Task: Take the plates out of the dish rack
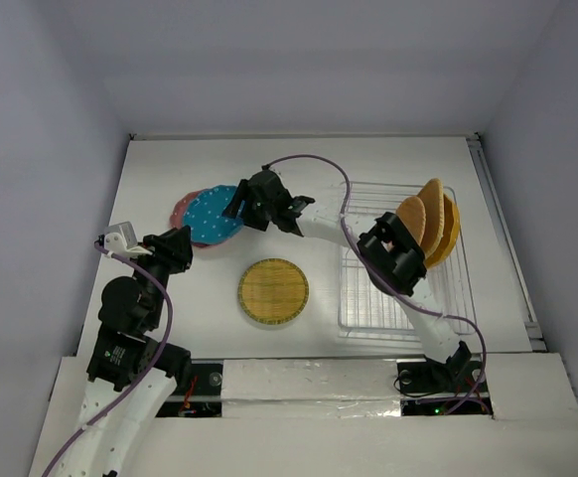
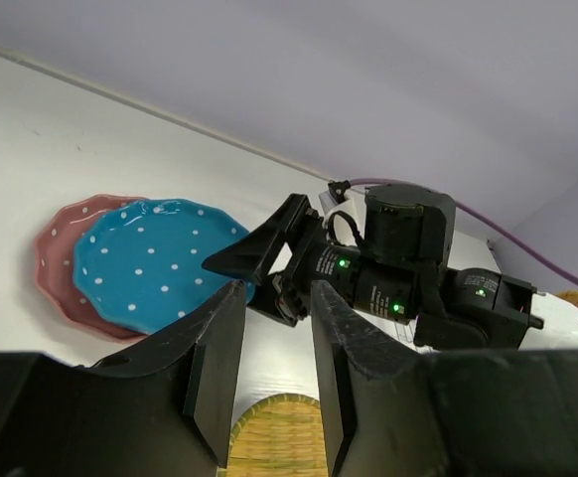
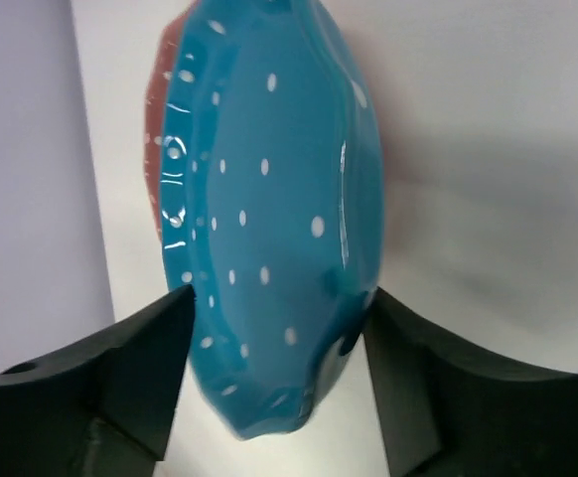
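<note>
The dish rack (image 1: 363,303) sits on the white counter (image 1: 319,159). Two orange plates (image 1: 430,204) stand on edge at its far end. A yellow plate (image 1: 273,291) lies flat just left of the rack. Farther left, a teal plate (image 1: 213,215) lies on a pink plate (image 1: 178,211). The right hand (image 3: 279,298) is wide open, one finger on each side of the teal plate's rim. The left hand (image 2: 276,298) is open a little and holds nothing.

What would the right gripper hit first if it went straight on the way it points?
The teal plate, lying on the pink plate, just ahead of the right gripper; depth is unclear.
</note>
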{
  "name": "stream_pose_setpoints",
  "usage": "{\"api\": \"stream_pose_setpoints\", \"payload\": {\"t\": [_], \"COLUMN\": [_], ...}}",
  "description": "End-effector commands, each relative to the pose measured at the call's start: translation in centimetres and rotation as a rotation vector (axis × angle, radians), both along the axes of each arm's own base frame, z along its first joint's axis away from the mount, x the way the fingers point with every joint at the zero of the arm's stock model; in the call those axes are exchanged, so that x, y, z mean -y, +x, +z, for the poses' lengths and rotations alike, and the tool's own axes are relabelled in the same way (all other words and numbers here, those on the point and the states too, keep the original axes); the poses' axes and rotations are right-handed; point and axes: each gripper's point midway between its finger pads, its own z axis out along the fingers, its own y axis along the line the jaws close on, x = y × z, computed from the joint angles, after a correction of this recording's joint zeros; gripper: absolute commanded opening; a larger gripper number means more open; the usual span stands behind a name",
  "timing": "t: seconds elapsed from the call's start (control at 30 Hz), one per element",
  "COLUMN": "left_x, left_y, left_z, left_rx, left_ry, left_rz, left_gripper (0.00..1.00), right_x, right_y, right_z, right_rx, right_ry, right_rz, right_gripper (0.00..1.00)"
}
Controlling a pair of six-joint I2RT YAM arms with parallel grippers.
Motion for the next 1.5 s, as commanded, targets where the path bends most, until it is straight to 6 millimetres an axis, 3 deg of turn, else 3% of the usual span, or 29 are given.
{"api": "stream_pose_setpoints", "payload": {"t": [0.0,0.07,0.2,0.3,0.33,0.37,0.43,0.47,0.5,0.53,0.67,0.73,0.77,0.8,0.83,0.9,0.93,0.97,1.03,1.13,1.17,1.3,1.4,1.47], "left_x": [0.1,0.1,0.1,0.0,0.0,0.0,0.0,0.0,0.0,0.0,0.0,0.0,0.0,0.0,0.0,0.0,0.0,0.0,0.0,0.0,0.0,-0.1,-0.1,-0.1], "left_y": [-0.2,-0.3,-0.3,-0.4,-0.3,-0.4,-0.4,-0.4,-0.5,-0.5,-0.5,-0.5,-0.5,-0.5,-0.5,-0.4,-0.4,-0.4,-0.5,-0.6,-0.6,-0.6,-0.7,-0.6], "left_z": [1.1,1.2,1.3,1.3,1.2,1.4,1.4,1.4,1.5,1.5,1.5,1.5,1.5,1.4,1.4,1.4,1.4,1.4,1.5,1.6,1.6,1.7,1.7,1.7], "left_rx": [0.045,0.047,0.050,0.052,0.050,0.055,0.056,0.058,0.060,0.062,0.065,0.062,0.060,0.059,0.058,0.056,0.059,0.059,0.061,0.066,0.068,0.071,0.069,0.069], "left_ry": [-0.017,-0.018,-0.019,-0.021,-0.019,-0.022,-0.022,-0.021,-0.024,-0.023,-0.025,-0.024,-0.024,-0.022,-0.021,-0.021,-0.022,-0.022,-0.022,-0.024,-0.025,-0.024,-0.025,-0.025], "left_rz": [-0.007,-0.007,-0.007,-0.007,-0.007,-0.007,-0.007,-0.007,-0.007,-0.007,-0.007,-0.007,-0.007,-0.007,-0.007,-0.007,-0.007,-0.007,-0.007,-0.007,-0.007,-0.007,-0.007,-0.007], "left_gripper": [0.30,0.30,0.30,0.30,0.30,0.30,0.30,0.30,0.30,0.30,0.30,0.30,0.30,0.30,0.30,0.30,0.30,0.30,0.30,0.30,0.30,0.30,0.30,0.30], "right_x": [0.2,1.4,4.1,5.9,6.6,7.8,9.6,10.7,12.2,12.4,11.1,9.5,8.9,8.5,7.6,7.0,6.8,6.4,6.4,6.0,5.8,4.4,2.7,1.3], "right_y": [0.5,0.3,-0.1,-0.5,-0.8,-1.4,-1.8,-2.3,-2.4,-2.7,-3.2,-3.0,-2.8,-2.7,-1.9,-1.4,-1.1,-0.5,-0.1,0.3,0.3,0.6,0.6,0.7], "right_z": [5.1,4.9,5.0,6.6,9.0,8.6,10.3,12.9,12.1,12.4,10.8,9.5,9.3,8.9,8.6,7.8,6.1,6.7,4.5,3.1,1.3,0.1,0.2,1.3], "right_rx": [0.118,0.143,0.183,0.222,0.257,0.257,0.305,0.342,0.336,0.341,0.296,0.277,0.278,0.266,0.258,0.245,0.219,0.229,0.193,0.167,0.142,0.121,0.128,0.142], "right_ry": [-0.023,-0.084,-0.239,-0.282,-0.262,-0.289,-0.314,-0.297,-0.331,-0.327,-0.323,-0.279,-0.263,-0.263,-0.263,-0.275,-0.300,-0.295,-0.336,-0.357,-0.378,-0.350,-0.310,-0.277], "right_rz": [-0.011,-0.011,-0.003,-0.015,-0.028,-0.034,-0.061,-0.080,-0.099,-0.095,-0.025,0.003,0.007,0.016,0.014,0.017,0.015,0.004,-0.008,-0.005,0.005,0.029,0.050,0.063], "right_gripper": [0.74,0.84,0.94,0.95,0.95,0.93,0.89,0.82,0.74,0.69,0.61,0.38,0.12,0.03,0.00,0.00,0.00,0.00,0.00,0.00,0.00,0.00,0.00,0.00]}}
